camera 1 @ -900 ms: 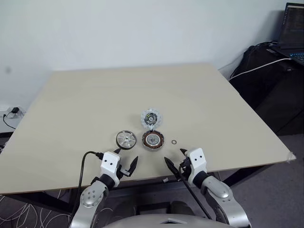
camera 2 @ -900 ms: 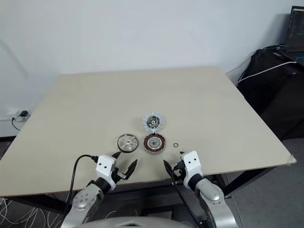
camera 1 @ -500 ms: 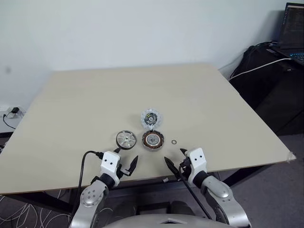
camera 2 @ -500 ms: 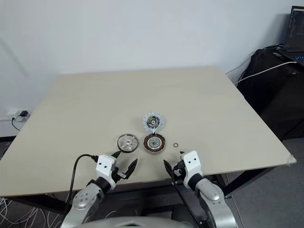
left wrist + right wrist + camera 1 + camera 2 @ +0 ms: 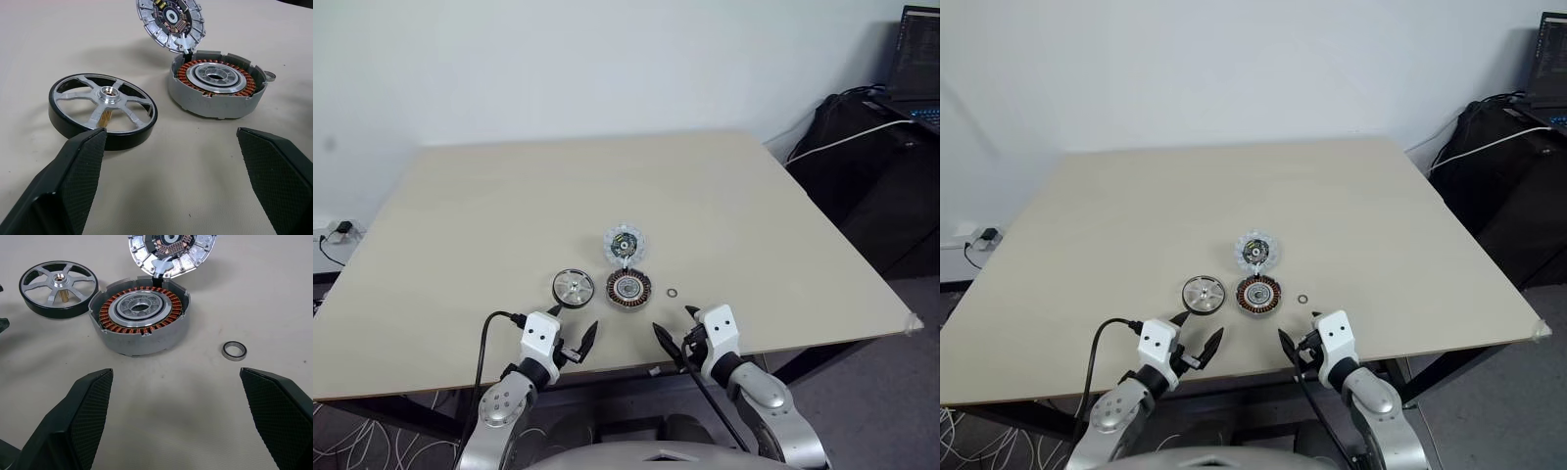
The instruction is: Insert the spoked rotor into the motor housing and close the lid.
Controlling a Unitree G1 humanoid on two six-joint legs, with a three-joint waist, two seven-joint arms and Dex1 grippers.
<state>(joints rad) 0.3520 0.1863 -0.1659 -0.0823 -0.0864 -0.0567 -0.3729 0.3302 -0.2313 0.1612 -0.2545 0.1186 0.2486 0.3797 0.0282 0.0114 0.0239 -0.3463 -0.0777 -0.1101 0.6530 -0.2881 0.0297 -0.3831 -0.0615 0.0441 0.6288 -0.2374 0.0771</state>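
A: What differs from a moment ago?

B: Nothing. Both arms hang where they were, at the near edge of the pale beige wooden bench (image 5: 460, 215), and the parts have not shifted.

A: The tools?

B: The left tool (image 5: 575, 333), two black fingers on a white wrist block, has its fingers spread wide apart with nothing between them. The right tool (image 5: 674, 326) is the same: wide apart, empty. Both hover just nearer than the motor housing.

A: Go outward from there.

B: The motor housing (image 5: 139, 316), a round grey shell with a ring of copper windings around a silver hub, lies flat on the bench just beyond the gap between the two tools. Just to its left, apart from it, lies the spoked rotor (image 5: 103, 108), a flat silver six-spoked disc with a black rim and a brass stub at its centre. Just to its right lies a small loose metal ring (image 5: 234, 351). At the housing's far side the lid (image 5: 169, 22), a round silvery ribbed cap with a dark centre, stands tilted up, joined to the housing's rim.

A: Room to move?

B: Bare bench lies wide to the left, right and far side of the group of parts. Beyond the far right edge sit black bags (image 5: 862, 147).
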